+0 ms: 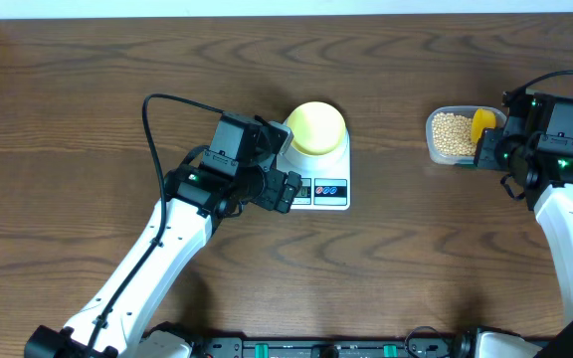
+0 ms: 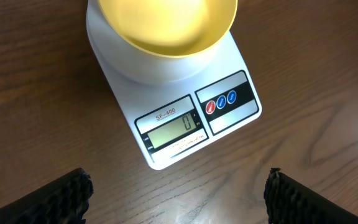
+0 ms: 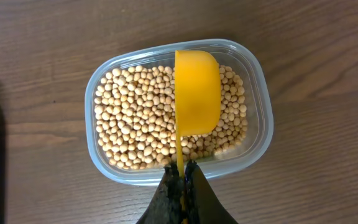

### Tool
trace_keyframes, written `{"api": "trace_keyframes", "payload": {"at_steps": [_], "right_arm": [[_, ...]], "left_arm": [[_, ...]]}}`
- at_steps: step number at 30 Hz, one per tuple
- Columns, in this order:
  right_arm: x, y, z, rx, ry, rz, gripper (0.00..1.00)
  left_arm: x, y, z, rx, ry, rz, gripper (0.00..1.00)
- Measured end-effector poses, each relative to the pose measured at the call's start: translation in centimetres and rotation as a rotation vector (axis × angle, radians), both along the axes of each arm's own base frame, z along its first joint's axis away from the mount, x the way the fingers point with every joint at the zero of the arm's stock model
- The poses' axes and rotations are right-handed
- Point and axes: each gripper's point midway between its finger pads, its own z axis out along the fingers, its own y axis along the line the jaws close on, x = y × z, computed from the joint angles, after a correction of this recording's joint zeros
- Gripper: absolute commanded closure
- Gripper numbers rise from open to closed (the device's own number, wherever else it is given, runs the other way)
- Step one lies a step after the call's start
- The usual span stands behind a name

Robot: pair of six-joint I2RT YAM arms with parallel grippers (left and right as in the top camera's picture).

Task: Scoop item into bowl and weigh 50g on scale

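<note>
Seen from above, the pale bowl (image 1: 316, 127) stands on the rear part of the white scale (image 1: 334, 171). The left end effector (image 1: 285, 189) is over the scale's front left and covers part of the display (image 2: 173, 132). Only the left wrist view shows that the display reads 0 and that the fingers (image 2: 67, 193) are spread wide. The right wrist view shows the beans (image 3: 135, 124) filling the clear tub (image 3: 257, 81), well apart from the scale on the worktop (image 1: 88, 80). The yellow scoop (image 3: 197, 93) is held above them, its thin handle pinched by the right end effector (image 3: 182, 177).

Robot test bench (wood-grain table (image 1: 68, 80))
</note>
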Motion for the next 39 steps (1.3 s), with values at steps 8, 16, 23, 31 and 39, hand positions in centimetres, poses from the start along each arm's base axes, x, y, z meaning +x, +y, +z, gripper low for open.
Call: {"api": "trace_keyframes", "payload": {"at_steps": [8, 16, 23, 31, 39], "right_arm": [[0.4, -0.1, -2.1, 0.006, 0.049, 0.003, 0.99], [0.7, 0.3, -3.1, 0.027, 0.067, 0.017, 0.99], [0.6, 1.1, -3.4, 0.099, 0.074, 0.049, 0.99], [-0.3, 0.8, -3.4, 0.228, 0.085, 0.053, 0.99], [-0.8, 0.0, -2.6, 0.362, 0.052, 0.066, 0.99]], "left_arm": [[0.0, 0.0, 0.0, 0.000, 0.000, 0.000, 0.10], [0.0, 0.0, 0.0, 0.000, 0.000, 0.000, 0.10], [0.0, 0.0, 0.0, 0.000, 0.000, 0.000, 0.10], [0.0, 0.0, 0.0, 0.000, 0.000, 0.000, 0.10], [0.0, 0.0, 0.0, 0.000, 0.000, 0.000, 0.10]]}}
